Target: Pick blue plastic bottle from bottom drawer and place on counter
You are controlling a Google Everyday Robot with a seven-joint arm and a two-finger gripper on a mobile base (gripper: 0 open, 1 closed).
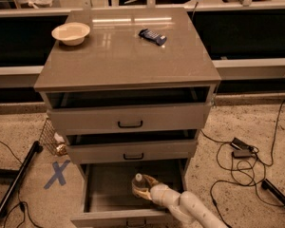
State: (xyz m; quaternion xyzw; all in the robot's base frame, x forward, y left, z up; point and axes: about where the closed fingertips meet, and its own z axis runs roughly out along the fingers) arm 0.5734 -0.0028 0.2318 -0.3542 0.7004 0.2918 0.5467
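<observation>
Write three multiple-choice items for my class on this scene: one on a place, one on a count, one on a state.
1. Where is the gripper?
A. inside the top drawer
B. in the bottom drawer, at the blue plastic bottle
C. on the floor

2. How many things lie on the counter?
A. none
B. four
C. two

3. The bottom drawer is:
A. pulled open
B. shut
C. taken out entirely

Answers:
1 B: the gripper sits at the bottle in the lowest drawer.
2 C: only a cream bowl and a dark-blue packet lie there.
3 A: its inside is open to view.
</observation>
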